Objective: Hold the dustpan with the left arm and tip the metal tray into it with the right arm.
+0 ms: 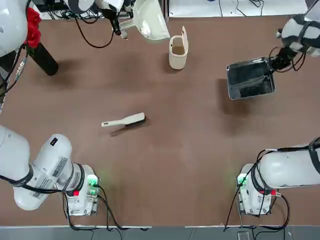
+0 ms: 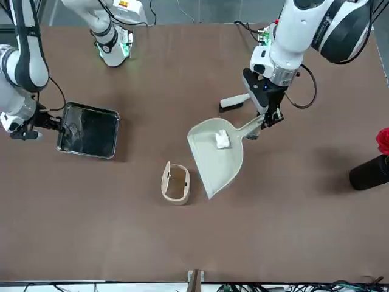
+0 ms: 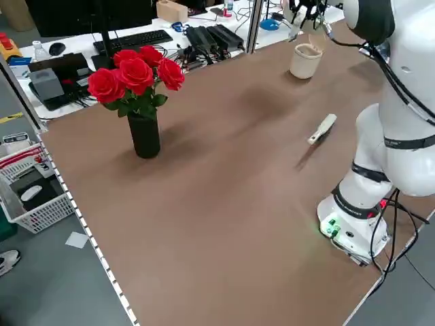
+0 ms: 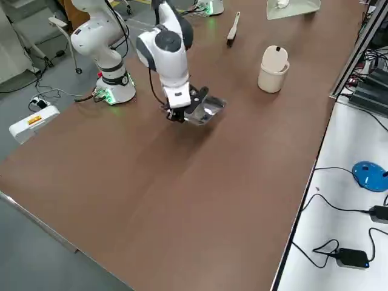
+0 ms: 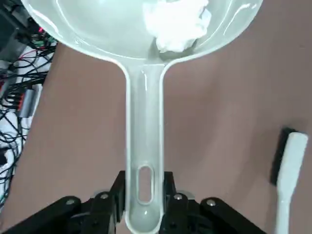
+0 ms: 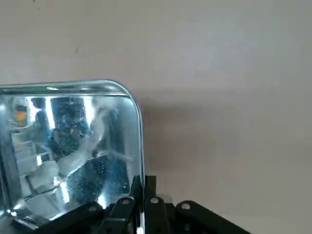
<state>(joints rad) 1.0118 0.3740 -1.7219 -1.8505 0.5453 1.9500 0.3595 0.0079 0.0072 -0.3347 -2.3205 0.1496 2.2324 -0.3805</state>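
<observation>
From overhead, the left gripper (image 1: 118, 31) clamps the handle end of the cream dustpan (image 1: 150, 20) at the table's (image 1: 180, 150) far edge, the scoop reaching away from the pincer toward the small lidded bin (image 1: 178, 50). On the far right, the right gripper (image 1: 276, 61) pinches the rim of the metal tray (image 1: 250, 79), which extends from the fingers toward the table's middle. A hand brush (image 1: 124, 120) lies alone near the centre.

Seen from across the table, the dustpan hangs raised above the tabletop with a white crumpled wad (image 2: 222, 139) in its scoop (the shadow falls beside the bin); the tray sits well apart from it, level or nearly so.

From the robot's left side, a black vase of red roses (image 3: 136, 95) stands near the table's edge, and the brush and bin show beyond.

From the right side, the right gripper nips the tray's near corner, the tray held well above the surface.

The left wrist camera shows both fingers (image 5: 117, 195) closed tight on the handle's slotted tip, the scoop straight ahead.

The right wrist camera shows narrow fingers (image 6: 138, 191) shut on the tray's thin edge, its mirrored base spreading to one side.
</observation>
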